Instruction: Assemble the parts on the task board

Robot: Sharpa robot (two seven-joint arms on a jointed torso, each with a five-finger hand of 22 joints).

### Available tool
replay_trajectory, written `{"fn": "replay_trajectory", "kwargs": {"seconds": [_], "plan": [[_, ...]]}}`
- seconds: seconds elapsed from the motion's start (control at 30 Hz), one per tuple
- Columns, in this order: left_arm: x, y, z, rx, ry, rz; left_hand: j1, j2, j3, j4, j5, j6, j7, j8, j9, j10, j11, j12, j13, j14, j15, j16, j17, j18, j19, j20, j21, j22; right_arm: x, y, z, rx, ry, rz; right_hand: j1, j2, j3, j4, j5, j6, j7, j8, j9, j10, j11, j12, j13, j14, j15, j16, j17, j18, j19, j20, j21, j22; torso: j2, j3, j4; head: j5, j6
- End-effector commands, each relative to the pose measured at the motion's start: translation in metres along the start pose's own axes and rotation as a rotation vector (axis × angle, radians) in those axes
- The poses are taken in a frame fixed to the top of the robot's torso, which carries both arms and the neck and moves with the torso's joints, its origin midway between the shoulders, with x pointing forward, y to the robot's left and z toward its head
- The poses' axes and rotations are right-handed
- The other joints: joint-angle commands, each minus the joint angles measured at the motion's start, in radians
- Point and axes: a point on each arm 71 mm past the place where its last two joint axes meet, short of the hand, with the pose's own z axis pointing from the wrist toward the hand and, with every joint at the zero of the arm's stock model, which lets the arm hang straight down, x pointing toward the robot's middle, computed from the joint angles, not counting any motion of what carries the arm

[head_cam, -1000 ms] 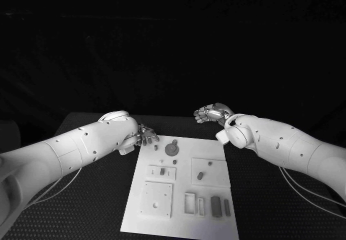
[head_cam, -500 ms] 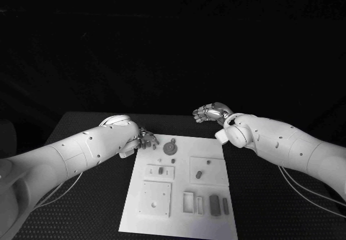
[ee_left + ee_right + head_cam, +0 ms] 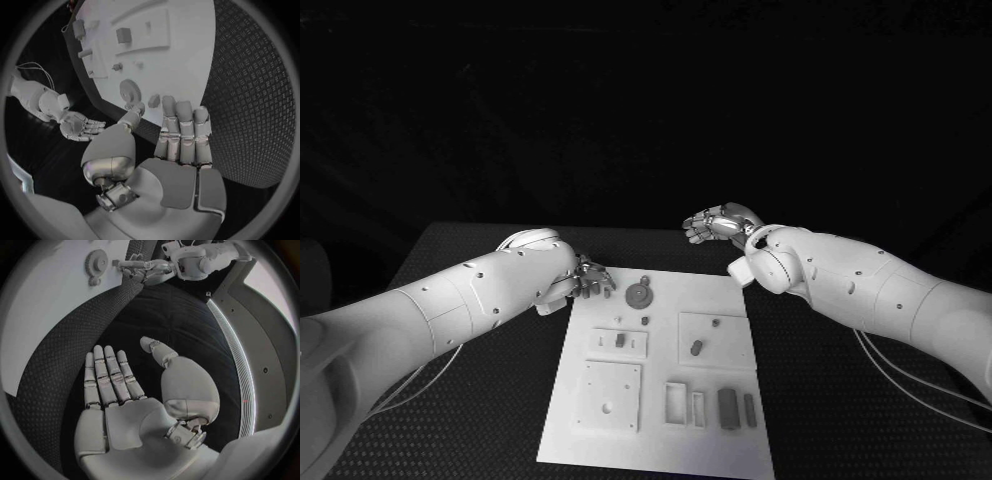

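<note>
left hand (image 3: 593, 276): empty, fingers bent and together, at far-left corner of task board (image 3: 661, 440) | gear part (image 3: 640, 294): on board, just beside left hand | right hand (image 3: 718, 225): empty, spread flat, beyond board's far-right corner

Bench (image 3: 473, 400): black, covered with a fine raised dot pattern, seen as a regular diamond-like grid in the wrist views. Task board (image 3: 718, 290): plain white plate, its raised blocks the same white. Parts: a dark grey toothed gear (image 3: 640, 293) and small grey pieces (image 3: 728, 408) beside the recesses toward the board's near edge. Left robot hand (image 3: 593, 276): silver metal fingers, pale grey palm pads. Right robot hand (image 3: 715, 224): the same silver, with lighter pads along the fingers. Both arms (image 3: 459, 300): glossy white shells marked by small dark dots.
</note>
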Motion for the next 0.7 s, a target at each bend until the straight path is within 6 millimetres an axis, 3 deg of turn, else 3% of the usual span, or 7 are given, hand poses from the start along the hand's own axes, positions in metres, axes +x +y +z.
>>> {"fn": "replay_trajectory", "kwargs": {"seconds": [0.03, 0.23, 0.7], "plan": [[0.0020, -0.0027, -0.0001, 0.015, 0.025, 0.005, 0.006, 0.020, 0.006, -0.002, 0.002, -0.002, 0.000, 0.006, -0.003, -0.004, -0.001, -0.006, 0.002, -0.004, 0.001, -0.004, 0.002, -0.009, -0.005, -0.106, -0.003, 0.002, 0.0012, 0.0013, 0.0001, -0.014, 0.006, -0.005, -0.002, -0.002, 0.000, -0.002, 0.004, 0.000, 0.037, 0.004, -0.002, 0.009, -0.001, -0.005, 0.002, -0.008, -0.001, 0.004, -0.001, -0.019, -0.006, 0.001, -0.006, 0.001, 0.000, 0.0000, 0.0004, -0.001, -0.001], [0.0034, -0.0033, 0.0004, 0.018, 0.044, 0.002, 0.058, 0.067, 0.020, -0.032, 0.026, -0.001, 0.001, 0.017, -0.014, 0.000, 0.000, -0.008, 0.005, -0.003, 0.003, -0.003, 0.004, -0.012, -0.005, -0.105, -0.001, 0.009, 0.0020, 0.0016, 0.0003, -0.015, 0.008, -0.005, -0.002, -0.002, 0.000, -0.003, 0.004, 0.000, 0.037, 0.004, -0.002, 0.009, -0.001, -0.005, 0.002, -0.008, -0.001, 0.004, -0.001, -0.019, -0.006, 0.001, -0.007, 0.002, 0.000, -0.0002, 0.0002, -0.003, -0.003], [0.0039, -0.0020, 0.0011, 0.020, 0.052, -0.032, 0.090, 0.099, 0.024, -0.051, 0.032, 0.002, 0.000, 0.028, -0.024, 0.006, 0.000, -0.014, 0.005, -0.003, 0.006, -0.004, 0.005, -0.014, -0.005, -0.102, -0.002, 0.014, 0.0024, 0.0017, 0.0006, -0.015, 0.009, -0.005, -0.002, -0.002, 0.000, -0.002, 0.004, 0.000, 0.037, 0.004, -0.002, 0.009, -0.001, -0.005, 0.002, -0.008, -0.001, 0.004, -0.001, -0.019, -0.006, 0.001, -0.007, 0.002, 0.000, 0.0005, 0.0004, -0.003, -0.003]]}}
